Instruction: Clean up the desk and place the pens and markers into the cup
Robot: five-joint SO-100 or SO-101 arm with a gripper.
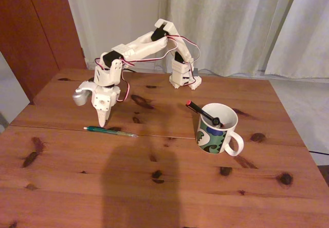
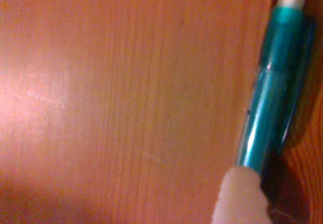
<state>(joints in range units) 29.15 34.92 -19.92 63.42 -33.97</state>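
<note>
Right, my claw (image 1: 102,121) points down at the desk (image 1: 154,187), tip just above the teal pen (image 1: 110,131) lying flat by the plank seam; can't tell whether it's apart or pinched. Black pen (image 1: 203,113) leans in the cup (image 1: 218,130), well to the right. Wrist view: teal pen (image 2: 272,93) blurred, cut off, one fingertip (image 2: 242,196) touching it.
</note>
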